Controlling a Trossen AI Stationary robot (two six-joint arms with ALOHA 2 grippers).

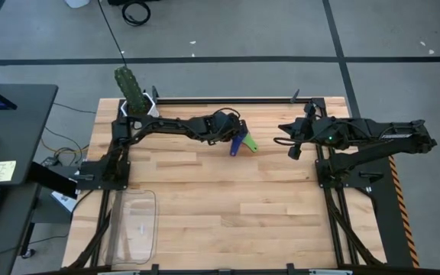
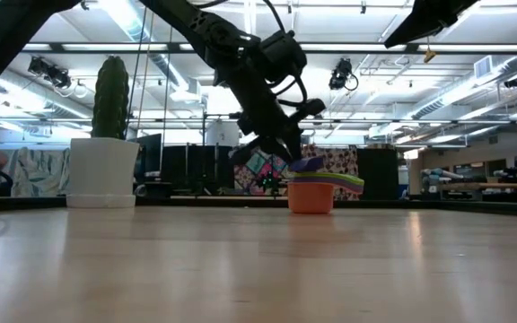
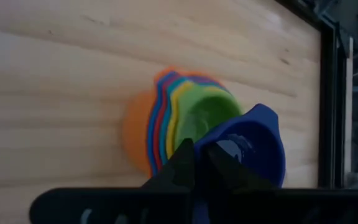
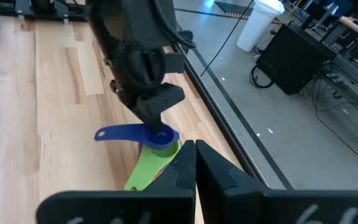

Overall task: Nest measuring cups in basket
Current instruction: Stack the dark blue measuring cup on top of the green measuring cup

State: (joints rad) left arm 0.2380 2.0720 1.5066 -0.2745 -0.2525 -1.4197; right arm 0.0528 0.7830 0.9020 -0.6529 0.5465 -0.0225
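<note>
While the dark blue measuring cup (image 1: 237, 143) is held pinched in the shut left gripper (image 1: 233, 131) directly above the nested cup stack (image 2: 313, 190), the clear basket (image 1: 133, 226) lies well apart, nearer the left arm; the right gripper (image 1: 292, 142), shut and empty, is parked aside.

Overhead looks straight down; low looks level across the pale wooden slatted table (image 1: 228, 198); the left wrist camera hovers close above it, the right one looks across it from higher up.

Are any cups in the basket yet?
No. The basket holds nothing, and the stacked cups sit on the table far from it.
</note>
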